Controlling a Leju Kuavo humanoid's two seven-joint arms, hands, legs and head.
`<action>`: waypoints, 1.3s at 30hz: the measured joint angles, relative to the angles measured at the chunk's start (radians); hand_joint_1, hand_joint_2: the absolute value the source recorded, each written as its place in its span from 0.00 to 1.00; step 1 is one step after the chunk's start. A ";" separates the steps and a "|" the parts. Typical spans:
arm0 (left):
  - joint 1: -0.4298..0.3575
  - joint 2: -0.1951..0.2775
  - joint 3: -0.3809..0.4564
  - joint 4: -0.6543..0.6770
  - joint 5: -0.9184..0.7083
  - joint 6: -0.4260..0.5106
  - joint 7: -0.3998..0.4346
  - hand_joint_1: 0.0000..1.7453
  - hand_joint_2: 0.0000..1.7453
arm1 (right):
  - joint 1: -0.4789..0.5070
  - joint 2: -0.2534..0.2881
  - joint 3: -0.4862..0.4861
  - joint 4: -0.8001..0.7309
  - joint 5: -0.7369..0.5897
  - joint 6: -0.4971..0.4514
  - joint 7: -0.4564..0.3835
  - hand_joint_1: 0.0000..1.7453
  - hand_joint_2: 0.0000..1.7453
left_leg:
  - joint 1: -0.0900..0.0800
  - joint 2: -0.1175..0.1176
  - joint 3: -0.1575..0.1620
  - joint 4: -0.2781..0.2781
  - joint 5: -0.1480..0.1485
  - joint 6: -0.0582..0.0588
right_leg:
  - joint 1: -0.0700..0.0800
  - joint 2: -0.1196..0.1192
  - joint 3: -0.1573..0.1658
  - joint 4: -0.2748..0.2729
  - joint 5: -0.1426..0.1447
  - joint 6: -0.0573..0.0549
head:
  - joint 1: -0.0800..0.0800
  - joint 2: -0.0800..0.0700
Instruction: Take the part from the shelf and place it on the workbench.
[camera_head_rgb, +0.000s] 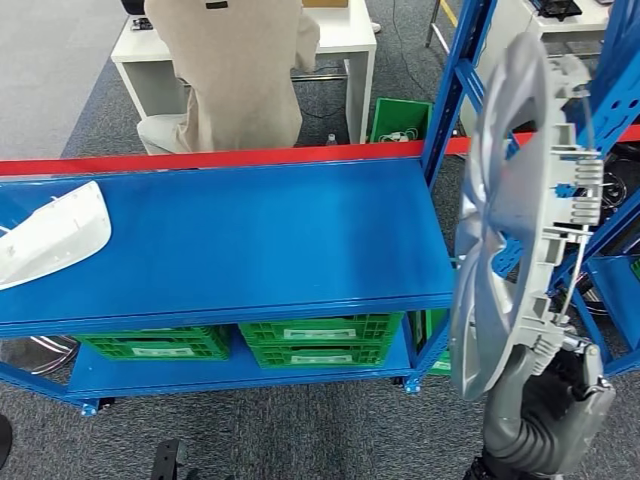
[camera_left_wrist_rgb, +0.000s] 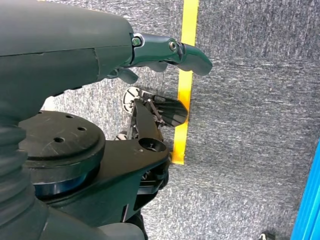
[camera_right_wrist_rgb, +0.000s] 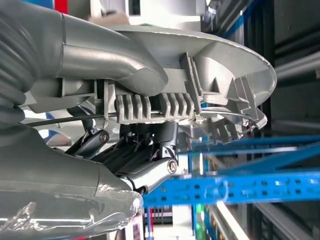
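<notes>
one hand does the work here: the right hand (camera_head_rgb: 555, 395) is clamped on the lower rim of the part (camera_head_rgb: 521, 205), a grey wheel cover with curved spokes, thumb on one face and fingers on the other. the cover stands nearly on edge above the hand, its long axis running up and slightly to the right, raised in front of the blue shelf frame (camera_head_rgb: 460, 85) at the right of the head view.

the relation that matters next, as i judge it, is sideways: the blue workbench top (camera_head_rgb: 264, 235) lies to the left of the held cover and lower than most of it, so the right arm would have to carry the cover leftward and tip it flat before letting go. the right hand is the nearer one by far. a white part (camera_head_rgb: 53, 235) already rests at the far left end of that top, well apart from the cover.

the right wrist view gives what the head view cannot: the thumb (camera_right_wrist_rgb: 113, 62) pressed along the cover's face, and the ribbed clips (camera_right_wrist_rgb: 151, 107) on its back rim with a thin wire ring across them.

the left hand (camera_left_wrist_rgb: 162, 52) hangs over grey carpet near a yellow floor line (camera_left_wrist_rgb: 185, 90), holding nothing, fingers extended.
</notes>
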 joint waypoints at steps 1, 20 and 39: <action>0.000 0.000 0.000 0.000 0.000 -0.001 0.000 0.00 1.00 | 0.001 0.000 0.000 0.000 -0.001 0.011 0.000 1.00 1.00 | 0.000 0.000 0.000 0.000 0.000 0.000 | 0.000 0.000 0.000 0.000 0.000 0.000 | 0.000 0.000; -0.003 0.002 0.012 0.000 0.001 -0.008 0.014 0.00 1.00 | 0.004 -0.001 -0.002 0.000 0.038 0.003 -0.027 1.00 1.00 | 0.000 0.000 0.000 0.000 0.000 0.000 | 0.000 0.000 0.000 0.000 0.000 0.000 | 0.000 0.000; -0.007 0.001 0.060 0.000 0.067 -0.029 0.048 0.00 1.00 | 0.011 -0.001 -0.002 0.001 0.017 -0.018 -0.017 1.00 1.00 | -0.001 0.002 0.004 -0.009 0.009 0.020 | -0.007 0.000 0.000 0.001 -0.004 0.017 | 0.000 0.000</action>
